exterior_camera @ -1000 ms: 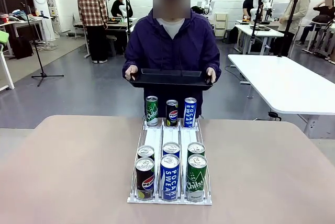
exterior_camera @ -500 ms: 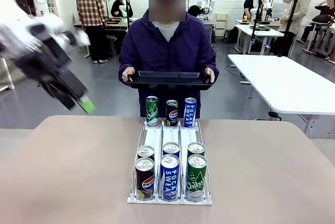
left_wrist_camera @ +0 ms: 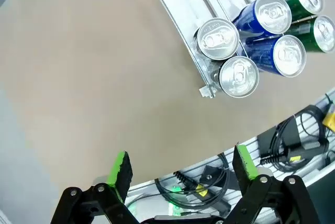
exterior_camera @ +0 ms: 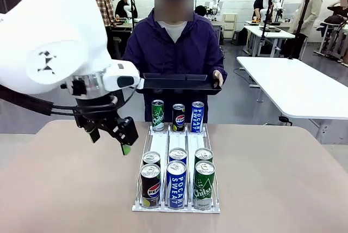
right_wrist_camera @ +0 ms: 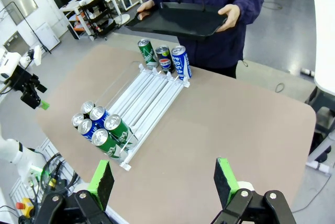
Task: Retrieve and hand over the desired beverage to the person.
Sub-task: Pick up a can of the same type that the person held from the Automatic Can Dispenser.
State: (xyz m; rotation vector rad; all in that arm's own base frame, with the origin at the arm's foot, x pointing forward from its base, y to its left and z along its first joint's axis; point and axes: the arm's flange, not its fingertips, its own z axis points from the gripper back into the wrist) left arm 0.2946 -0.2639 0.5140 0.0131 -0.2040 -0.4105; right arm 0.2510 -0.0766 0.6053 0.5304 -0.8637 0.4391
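Cans stand in a white wire rack [exterior_camera: 142, 151] of three lanes in the middle of the tabletop [exterior_camera: 272, 178]. At the robot end is a front row: front Pepsi can [exterior_camera: 150, 185], front Pocari Sweat can [exterior_camera: 176, 184], front green can [exterior_camera: 204, 185], all upright. A second row [exterior_camera: 178, 155] of three stands touching just behind them. At the far end, well apart from those, three more stand side by side: far green can [exterior_camera: 157, 115], far Pepsi can [exterior_camera: 178, 117], far Pocari Sweat can [exterior_camera: 197, 116]. Which can is the wanted one, cannot tell

The person [exterior_camera: 174, 42], in a dark hooded jacket, stands at the far edge just behind the far cans and holds a black tray [exterior_camera: 176, 83] level at waist height. One hand [exterior_camera: 218, 77] grips the tray's end; the right wrist view shows the other hand on the opposite end. The tray is above the far cans and apart from them

The left pincer [exterior_camera: 110, 141] is released, jaws wide with nothing between. It hangs tilted over the tabletop just beside the rack's left rail, level with the gap between the two can groups, touching no can. In its wrist view the green-padded fingers [left_wrist_camera: 121, 169] stand spread over bare tabletop, with the near cans at upper right

The right pincer [right_wrist_camera: 164, 178] is released too, pads wide apart and holding nothing. It sits high over the near right part of the tabletop, well apart from the rack, looking down on the rack, tray and person
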